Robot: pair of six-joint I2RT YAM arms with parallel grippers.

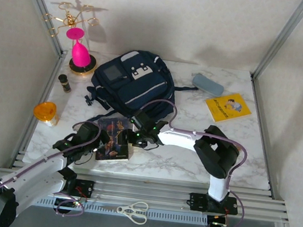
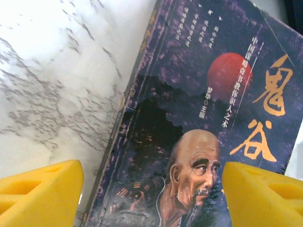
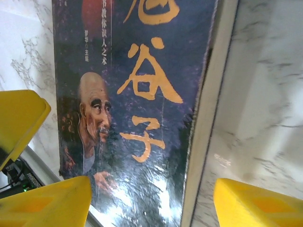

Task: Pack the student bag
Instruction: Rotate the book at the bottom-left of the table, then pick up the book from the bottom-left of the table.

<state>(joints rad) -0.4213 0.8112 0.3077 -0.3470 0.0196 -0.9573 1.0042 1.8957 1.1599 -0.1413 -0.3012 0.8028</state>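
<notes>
So here's where we're at: the student bag [image 1: 130,83] sits at the middle of the worktop's [image 1: 191,151] far edge, and we can't tell if it's unzipped. The book [image 1: 114,138] lies flat by the near edge, just in front of the bag, with its long axis running roughly near-to-far. Our left gripper [image 2: 151,184] is spread wide across the book's left edge, one finger over marble and one over the cover. The right gripper [image 3: 152,189] straddles the opposite edge the same way. Neither pinches anything. The right one's closer to the bag, so we'd guess it leads.
</notes>
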